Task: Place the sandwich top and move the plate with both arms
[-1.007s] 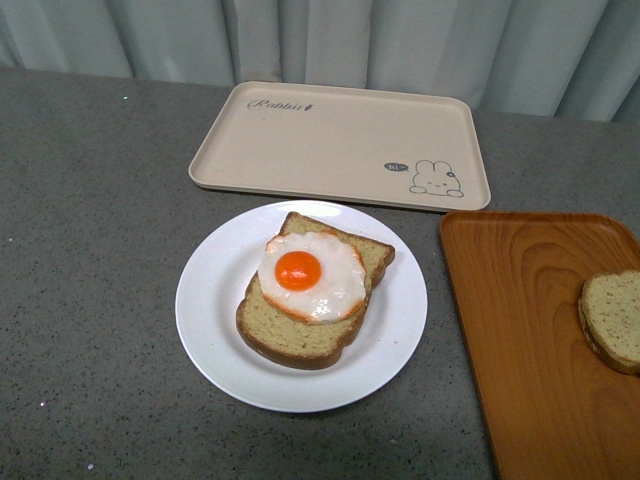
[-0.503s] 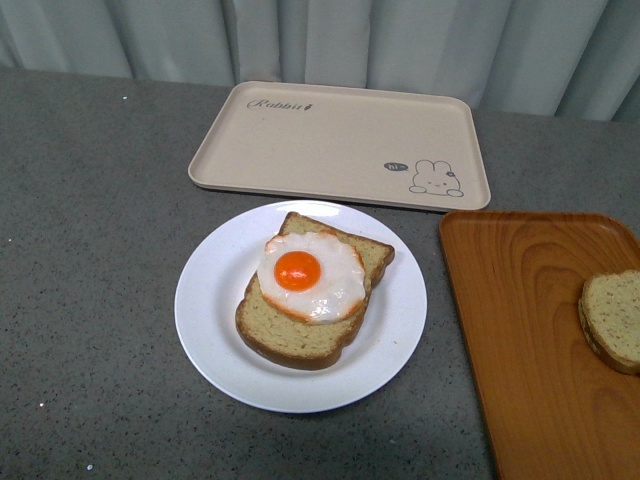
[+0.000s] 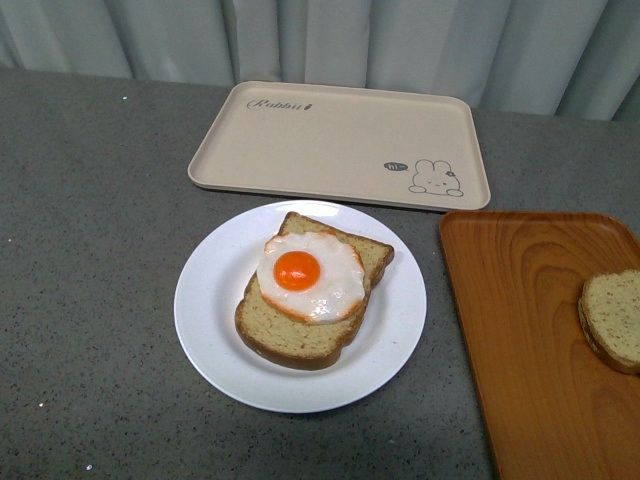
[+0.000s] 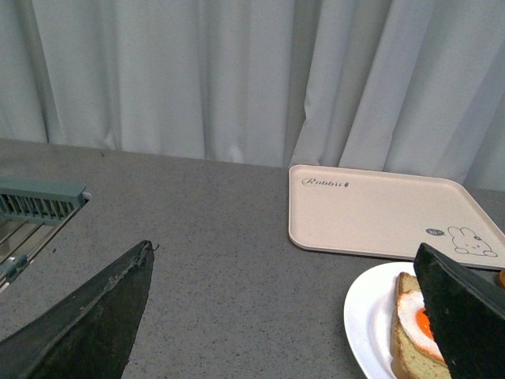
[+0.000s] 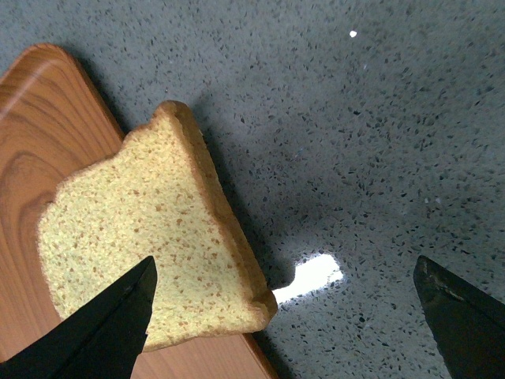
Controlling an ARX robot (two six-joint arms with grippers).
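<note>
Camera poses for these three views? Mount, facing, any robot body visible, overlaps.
Front: on the body, looking down at the plate, rabbit tray, orange tray bearing the sandwich top; no arms visible.
Left wrist: low, facing the curtain across the table; open left gripper frames it.
Right wrist: straight down over the sandwich top; open right gripper shows.
Shared: front and left wrist both see plate and rabbit tray.

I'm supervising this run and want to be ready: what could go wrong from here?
The sandwich top overhangs the edge of the orange tray, so the open right hand might tip or shove it off. The fried egg just rests atop its slice; moving the plate could slide it.
</note>
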